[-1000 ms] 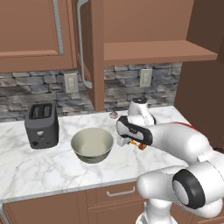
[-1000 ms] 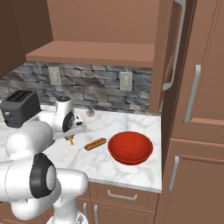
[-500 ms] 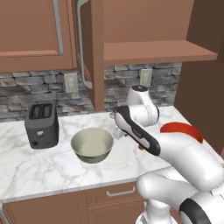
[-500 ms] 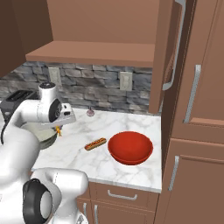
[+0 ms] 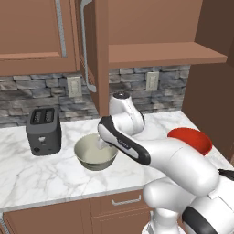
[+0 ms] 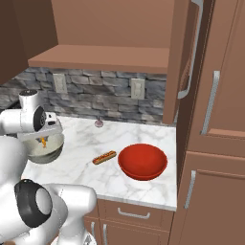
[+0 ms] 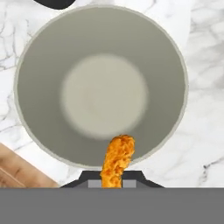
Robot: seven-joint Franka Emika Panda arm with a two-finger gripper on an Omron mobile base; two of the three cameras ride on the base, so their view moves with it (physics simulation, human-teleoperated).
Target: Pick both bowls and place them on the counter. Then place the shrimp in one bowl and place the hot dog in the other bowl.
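Change since a second ago: we see our arm has swung left from the open counter between the bowls; the gripper [image 7: 113, 180] now hangs over the grey-beige bowl [image 5: 95, 152] instead of beside it. The bowls, hot dog and toaster lie where they did.

Gripper: our fingers are clamped on the shrimp [image 7: 116, 161], which sticks out from between the tips and hangs above the near inner wall of the grey-beige bowl. In the right base view the shrimp [image 6: 44, 141] shows as an orange sliver just above that bowl's rim [image 6: 45, 149].

Hand view alone: we look straight down into the pale inside of the grey-beige bowl [image 7: 100, 85], with veined marble around it and a strip of wood at the lower left corner.

Left base view alone: the black toaster [image 5: 44, 130] stands on the counter [image 5: 41, 176] to the left of the grey-beige bowl, apart from it. Our gripper is partly in view here.

Right base view alone: the hot dog [image 6: 104, 157] lies on the counter [image 6: 139, 186] just left of the red bowl [image 6: 142, 161], close but not touching. A small pinkish-purple bulb [image 6: 99, 123] sits far back near the stone wall.

Red bowl: on the counter at the right [image 5: 191, 138], well apart from the grey-beige bowl.
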